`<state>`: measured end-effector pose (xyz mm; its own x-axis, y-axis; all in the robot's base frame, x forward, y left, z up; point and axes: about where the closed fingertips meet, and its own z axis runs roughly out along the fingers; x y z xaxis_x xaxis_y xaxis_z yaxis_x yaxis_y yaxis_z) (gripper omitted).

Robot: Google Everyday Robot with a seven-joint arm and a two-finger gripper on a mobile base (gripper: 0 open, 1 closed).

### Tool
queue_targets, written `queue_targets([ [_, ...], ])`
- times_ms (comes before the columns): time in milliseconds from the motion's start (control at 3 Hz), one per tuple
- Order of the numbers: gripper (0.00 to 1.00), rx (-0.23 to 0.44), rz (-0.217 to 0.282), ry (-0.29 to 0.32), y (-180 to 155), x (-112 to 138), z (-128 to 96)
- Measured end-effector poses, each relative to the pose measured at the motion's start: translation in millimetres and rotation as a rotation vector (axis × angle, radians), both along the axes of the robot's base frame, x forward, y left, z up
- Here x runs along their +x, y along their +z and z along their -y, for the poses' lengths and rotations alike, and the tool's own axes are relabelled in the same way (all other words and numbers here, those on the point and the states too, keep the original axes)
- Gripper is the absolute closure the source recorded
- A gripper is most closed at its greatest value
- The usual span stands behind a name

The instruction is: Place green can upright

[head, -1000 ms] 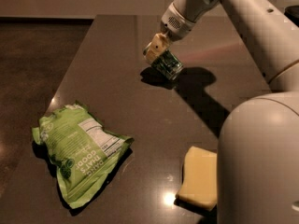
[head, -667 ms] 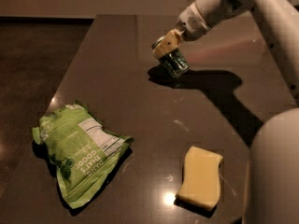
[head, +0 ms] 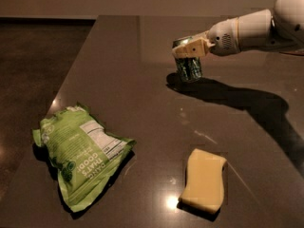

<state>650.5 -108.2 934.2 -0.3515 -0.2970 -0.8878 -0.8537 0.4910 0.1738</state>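
Note:
The green can [head: 189, 68] is a small dark green patterned can with a silver top rim. It stands about upright at the far middle of the dark table [head: 123, 84], its base at the table surface with its shadow right beside it. My gripper [head: 190, 49] reaches in from the right on a white arm [head: 247, 31]. Its beige fingers [head: 195, 48] are closed across the can's upper part.
A flat light-green snack bag [head: 80, 153] lies at the front left of the table. A yellow sponge [head: 204, 183] lies at the front right. The table's left edge runs diagonally beside the dark floor [head: 33, 75]. The arm's long shadow falls across the table at the right.
The arm has swung from reaching down over the can to lying nearly level from the right. The can in the gripper has turned from tilted to about upright.

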Motion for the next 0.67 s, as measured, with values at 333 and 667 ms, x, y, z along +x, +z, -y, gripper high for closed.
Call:
queue_targets([
  [333,1.00,0.094,0.097,-0.078,0.5,-4.1,7.0],
  [667,1.00,0.193,0.182,-0.143,4.8,1.5,14.1],
])
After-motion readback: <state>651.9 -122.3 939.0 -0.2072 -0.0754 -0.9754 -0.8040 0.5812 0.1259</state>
